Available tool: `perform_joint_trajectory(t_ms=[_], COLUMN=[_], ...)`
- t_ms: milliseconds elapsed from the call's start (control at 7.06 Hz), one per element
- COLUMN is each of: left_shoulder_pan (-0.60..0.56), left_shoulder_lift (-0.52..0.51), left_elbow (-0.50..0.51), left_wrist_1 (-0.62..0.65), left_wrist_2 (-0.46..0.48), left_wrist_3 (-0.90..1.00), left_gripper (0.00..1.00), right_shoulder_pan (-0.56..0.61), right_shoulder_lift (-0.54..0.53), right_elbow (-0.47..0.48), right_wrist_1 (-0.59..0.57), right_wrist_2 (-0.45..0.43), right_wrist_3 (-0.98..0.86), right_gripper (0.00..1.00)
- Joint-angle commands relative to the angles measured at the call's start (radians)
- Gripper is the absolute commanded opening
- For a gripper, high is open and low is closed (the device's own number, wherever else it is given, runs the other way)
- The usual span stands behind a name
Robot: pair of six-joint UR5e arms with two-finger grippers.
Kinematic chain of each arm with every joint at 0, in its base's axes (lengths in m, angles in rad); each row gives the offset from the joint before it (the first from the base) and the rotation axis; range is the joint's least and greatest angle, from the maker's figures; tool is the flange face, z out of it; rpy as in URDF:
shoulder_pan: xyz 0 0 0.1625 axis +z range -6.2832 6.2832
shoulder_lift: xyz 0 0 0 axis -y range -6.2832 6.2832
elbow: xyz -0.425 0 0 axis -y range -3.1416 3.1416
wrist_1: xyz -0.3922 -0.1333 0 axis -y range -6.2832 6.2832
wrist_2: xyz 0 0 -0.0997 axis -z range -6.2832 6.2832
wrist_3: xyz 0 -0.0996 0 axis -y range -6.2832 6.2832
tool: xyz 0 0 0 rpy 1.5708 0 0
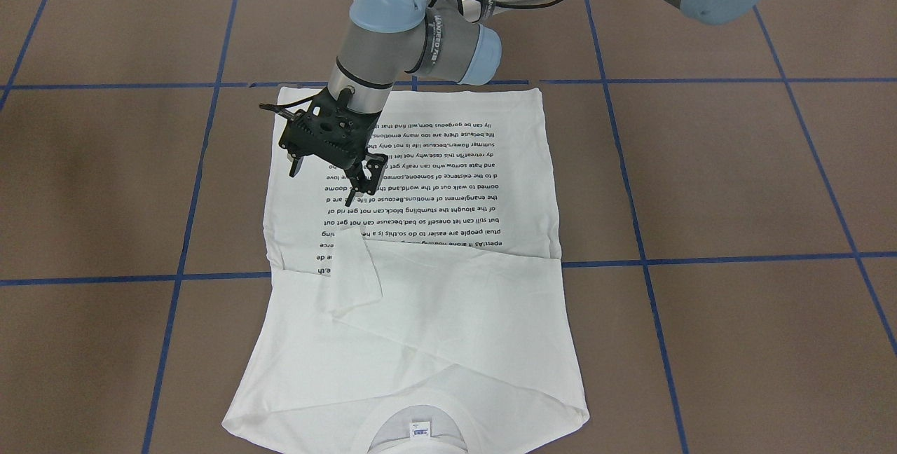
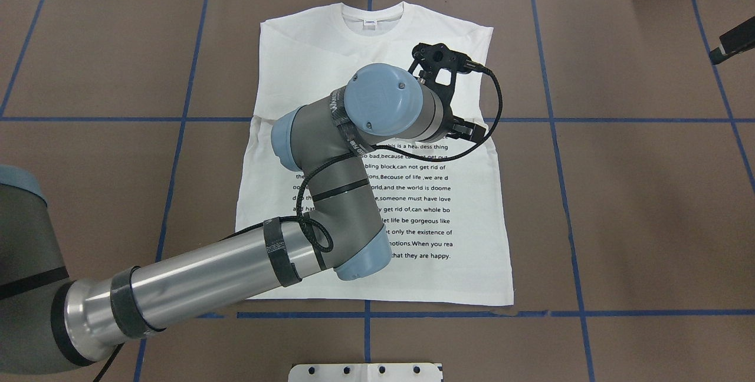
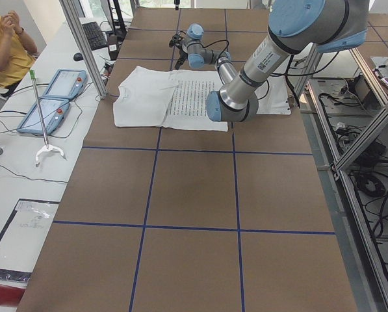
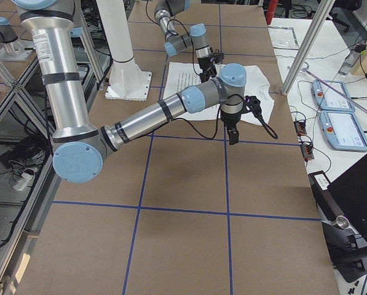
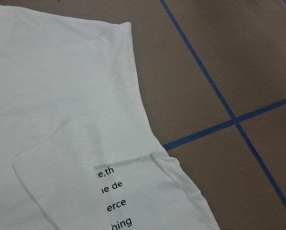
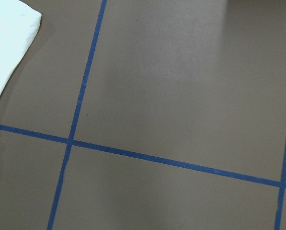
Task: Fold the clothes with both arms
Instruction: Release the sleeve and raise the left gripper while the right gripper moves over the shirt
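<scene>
Spread and empty, the left hand [image 1: 324,179] hangs over the white shirt [image 1: 448,314], above the printed lines on the hem half of it. The shirt lies flat on the tabletop [image 1: 736,181], its long axis running away from the robot, with the hem nearest and the collar farthest. A folded-in sleeve end [image 1: 354,268] lies just beyond the hand, toward the collar. The right hand [image 4: 232,132] hangs off the cloth, over bare tabletop on the shirt's right; it is spread. Being nearer, the left hand looks best placed for that sleeve end.
</scene>
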Motion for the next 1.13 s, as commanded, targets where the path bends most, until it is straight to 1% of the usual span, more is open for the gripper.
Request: perform_joint_trajectory(t_ms=[0, 142, 425, 567, 708, 992], left_shoulder_pan=[-0.097, -0.152, -0.255, -0.302, -0.336, -0.336], left_shoulder_lift=[0.108, 0.185, 0.291, 0.332, 0.363, 0.373], left_elbow=[-0.135, -0.207, -0.305, -0.341, -0.368, -0.407], left_wrist_1=[0.025, 0.035, 0.065, 0.068, 0.067, 0.059], left_wrist_2=[-0.139, -0.182, -0.192, -0.205, -0.265, -0.267], left_wrist_3=[0.133, 0.161, 0.35, 0.454, 0.512, 0.514], left_gripper=[1.0, 1.0, 1.0, 1.0, 1.0, 1.0], right_shoulder_pan=[-0.081, -0.139, -0.317, -0.368, -0.395, -0.509], right_shoulder_lift=[0.019, 0.063, 0.199, 0.239, 0.287, 0.399], right_elbow=[0.001, -0.004, -0.053, -0.088, -0.132, -0.226], right_wrist_1=[0.077, 0.118, 0.119, 0.12, 0.117, 0.119], right_wrist_2=[-0.009, -0.056, -0.216, -0.243, -0.265, -0.341], right_wrist_3=[0.137, 0.242, 0.437, 0.467, 0.492, 0.626], right_gripper=[1.0, 1.0, 0.99, 0.99, 0.99, 0.97])
